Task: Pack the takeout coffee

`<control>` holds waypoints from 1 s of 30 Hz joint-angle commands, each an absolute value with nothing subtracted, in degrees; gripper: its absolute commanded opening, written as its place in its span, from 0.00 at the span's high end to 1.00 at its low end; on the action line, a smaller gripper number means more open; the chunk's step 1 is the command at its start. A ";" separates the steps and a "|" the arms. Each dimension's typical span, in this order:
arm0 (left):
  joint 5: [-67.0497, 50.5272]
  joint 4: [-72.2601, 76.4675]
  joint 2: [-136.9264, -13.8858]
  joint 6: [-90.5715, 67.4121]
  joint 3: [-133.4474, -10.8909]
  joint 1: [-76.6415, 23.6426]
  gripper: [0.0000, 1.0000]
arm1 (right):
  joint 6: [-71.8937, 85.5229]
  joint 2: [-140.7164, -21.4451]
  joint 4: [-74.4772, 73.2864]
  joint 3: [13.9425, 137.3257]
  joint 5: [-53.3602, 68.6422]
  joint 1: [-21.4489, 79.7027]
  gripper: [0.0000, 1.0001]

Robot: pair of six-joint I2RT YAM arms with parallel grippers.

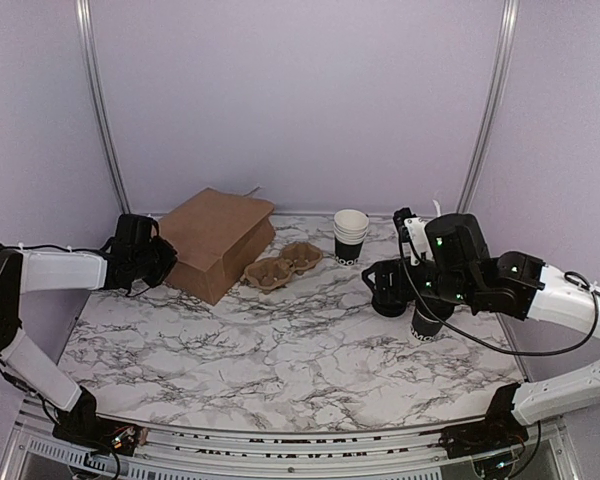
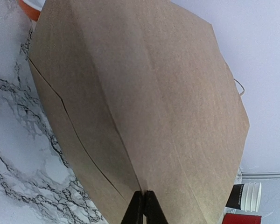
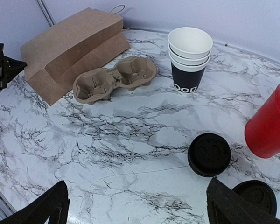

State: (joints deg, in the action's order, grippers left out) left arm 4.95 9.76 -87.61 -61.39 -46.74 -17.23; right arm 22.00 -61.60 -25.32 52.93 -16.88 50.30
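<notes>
The takeout coffee (image 1: 426, 326) is a small black cup with a black lid (image 3: 257, 196), standing at the right under my right arm. My right gripper (image 3: 136, 186) hangs open above the marble, left of the cup, with nothing between its fingers; in the top view it (image 1: 385, 283) is right of centre. A brown paper bag (image 1: 215, 240) lies on its side at the back left. My left gripper (image 2: 143, 201) is shut on a folded edge of that bag (image 2: 144, 93), seen from above at the bag's left end (image 1: 165, 258).
A cardboard two-cup carrier (image 3: 114, 79) lies beside the bag. A stack of lidless white-rimmed black cups (image 3: 190, 58) stands to the right of it. A low pile of black lids (image 3: 209, 154) and a red holder (image 3: 268, 126) sit at the right. Walls close in the back and sides.
</notes>
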 commanded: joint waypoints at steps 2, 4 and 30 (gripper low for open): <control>4.40 10.69 -80.33 -62.39 -36.14 -16.80 0.97 | 20.84 -62.17 -21.09 52.41 -15.30 50.80 0.00; 3.41 12.66 -76.59 -62.56 -31.96 -16.87 0.99 | 20.27 -63.31 -19.77 52.51 -14.52 50.80 0.00; -11.36 -9.35 -32.83 -38.47 -31.84 -16.85 1.00 | 15.68 -78.09 -14.52 70.27 11.03 40.93 0.00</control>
State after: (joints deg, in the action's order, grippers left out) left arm -7.05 -5.41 -35.55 -44.45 -28.14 -17.15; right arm 16.40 -79.24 -14.22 66.96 6.46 41.76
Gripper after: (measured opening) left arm 0.006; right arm 0.998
